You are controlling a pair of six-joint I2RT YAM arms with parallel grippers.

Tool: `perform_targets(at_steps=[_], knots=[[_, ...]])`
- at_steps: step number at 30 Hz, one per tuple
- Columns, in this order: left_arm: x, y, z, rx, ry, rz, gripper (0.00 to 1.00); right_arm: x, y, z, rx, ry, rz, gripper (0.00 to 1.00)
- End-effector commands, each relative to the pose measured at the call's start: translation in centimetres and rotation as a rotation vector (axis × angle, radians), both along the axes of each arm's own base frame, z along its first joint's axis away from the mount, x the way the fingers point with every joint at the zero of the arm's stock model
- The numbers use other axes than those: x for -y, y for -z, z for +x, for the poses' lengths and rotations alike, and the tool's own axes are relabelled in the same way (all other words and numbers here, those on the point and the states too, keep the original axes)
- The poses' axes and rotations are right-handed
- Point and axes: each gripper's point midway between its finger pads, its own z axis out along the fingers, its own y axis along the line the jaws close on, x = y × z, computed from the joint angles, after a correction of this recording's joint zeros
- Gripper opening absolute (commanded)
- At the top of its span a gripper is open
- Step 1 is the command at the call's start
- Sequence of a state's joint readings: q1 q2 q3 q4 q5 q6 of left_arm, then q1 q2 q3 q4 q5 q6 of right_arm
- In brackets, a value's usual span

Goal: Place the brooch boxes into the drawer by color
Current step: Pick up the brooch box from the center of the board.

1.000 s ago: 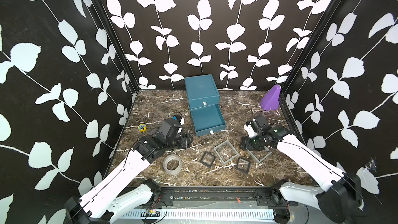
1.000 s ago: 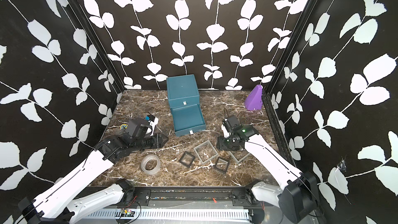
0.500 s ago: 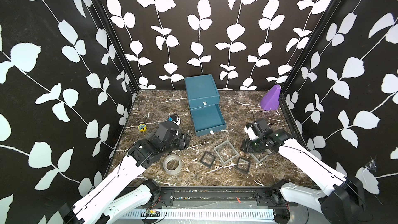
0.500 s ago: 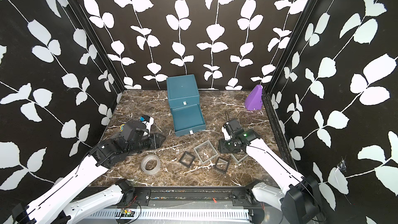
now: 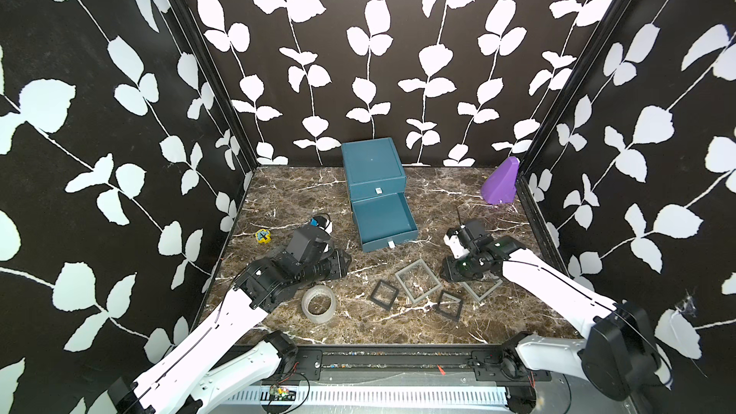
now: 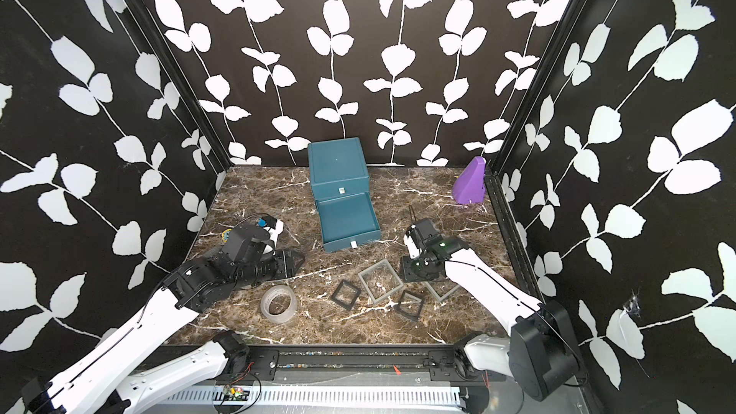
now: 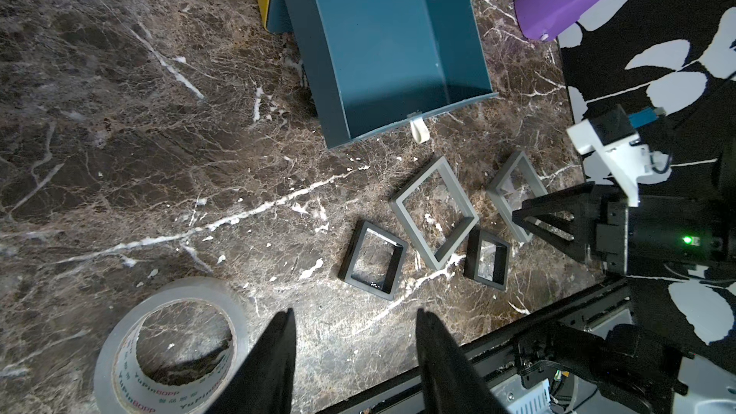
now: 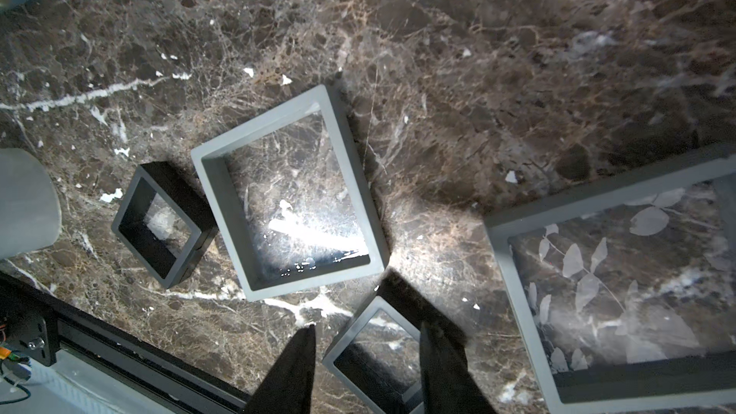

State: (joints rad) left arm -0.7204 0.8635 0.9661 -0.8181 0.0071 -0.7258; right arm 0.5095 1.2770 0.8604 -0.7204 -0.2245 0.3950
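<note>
The teal drawer (image 5: 373, 171) chest stands at the back middle, its lowest drawer (image 5: 382, 219) pulled out and empty. Two grey brooch boxes (image 5: 418, 281) (image 5: 484, 290) and two black ones (image 5: 384, 294) (image 5: 450, 305) lie on the marble in front of it. My right gripper (image 5: 450, 272) hangs open over them. In the right wrist view a black box (image 8: 370, 348) shows between its fingers, and a gap shows at one finger. My left gripper (image 7: 354, 324) is open and empty over bare marble, between the tape roll and a black box (image 7: 374, 258).
A clear tape roll (image 5: 318, 304) lies front left. A purple wedge (image 5: 500, 185) leans in the back right corner. A small yellow thing (image 5: 263, 236) sits by the left wall. A black rail (image 5: 398, 356) bounds the front edge. Patterned walls close in three sides.
My right gripper has come a little forward and down over the boxes, and its jaws have narrowed somewhat. The left gripper has hardly moved. The boxes lie as before.
</note>
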Motion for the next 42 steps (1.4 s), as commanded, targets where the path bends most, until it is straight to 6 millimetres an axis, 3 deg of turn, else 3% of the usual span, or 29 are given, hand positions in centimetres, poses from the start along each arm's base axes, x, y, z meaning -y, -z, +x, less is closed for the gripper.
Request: perform_targets(at_steps=[1, 13, 27, 42], knots=[[0.7, 0.0, -0.4, -0.012, 0.036, -0.018, 0.47, -0.9, 0.2, 0.3, 0.031, -0.050, -0.006, 0.45], [2.0, 2.8, -3.1, -0.123, 0.182, -0.032, 0.46, -2.0, 1.8, 1.5, 0.021, -0.080, -0.055, 0.43], [2.3, 2.8, -3.1, -0.120, 0.188, -0.046, 0.46, -3.0, 3.1, 2.8, 0.011, -0.105, -0.064, 0.37], [3.1, 2.5, -3.1, -0.120, 0.218, -0.072, 0.45, -2.8, 5.1, 3.1, -0.017, -0.093, -0.101, 0.32]])
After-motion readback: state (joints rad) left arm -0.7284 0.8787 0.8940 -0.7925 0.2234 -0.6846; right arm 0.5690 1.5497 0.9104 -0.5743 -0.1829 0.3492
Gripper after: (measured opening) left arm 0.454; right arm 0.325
